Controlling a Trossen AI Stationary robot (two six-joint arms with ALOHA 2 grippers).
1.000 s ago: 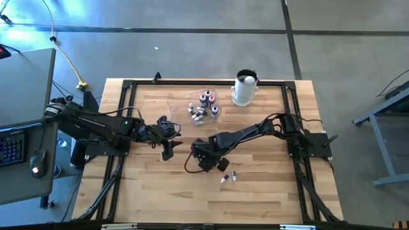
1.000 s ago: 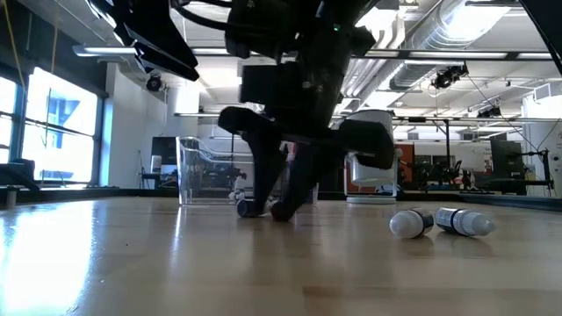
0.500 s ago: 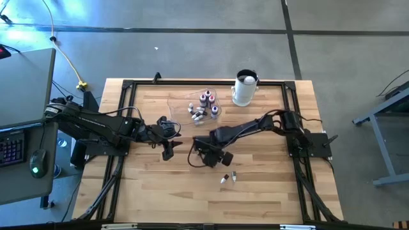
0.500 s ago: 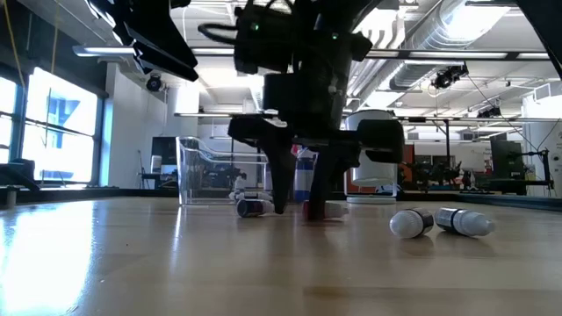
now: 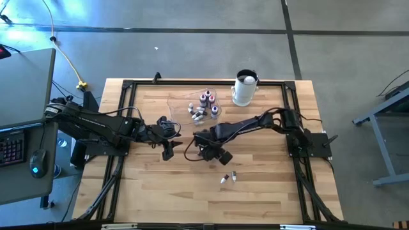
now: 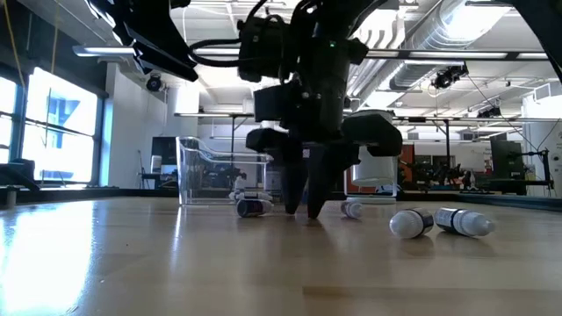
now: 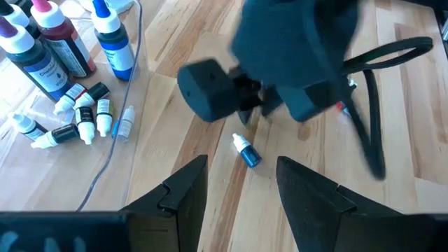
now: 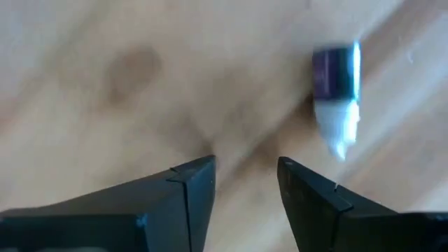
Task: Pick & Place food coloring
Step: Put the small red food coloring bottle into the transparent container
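Note:
The food coloring lies scattered on the wooden table. A cluster of small bottles [image 5: 203,108] [image 7: 63,84] sits at the far middle. One small blue bottle [image 7: 246,151] [image 8: 336,87] lies on its side just beside my right gripper [image 5: 206,155] [image 6: 304,212]. That gripper points down, open, its tips just above the table, with nothing between them. My left gripper [image 5: 167,152] [image 7: 241,189] hovers open to the left of it, tilted toward the blue bottle.
Two more small bottles [image 5: 228,178] [image 6: 439,222] lie toward the near side, and another [image 6: 353,209] lies behind my right gripper. A large white container [image 5: 245,88] stands at the far edge. A clear plastic box [image 6: 215,171] holds the cluster. Black rails [image 5: 124,115] frame the table.
My right gripper has gone toward the table's far side, away from the two near bottles, staying low over the wood. It has rolled about its own axis. In the low view a small bottle behind it has come into sight.

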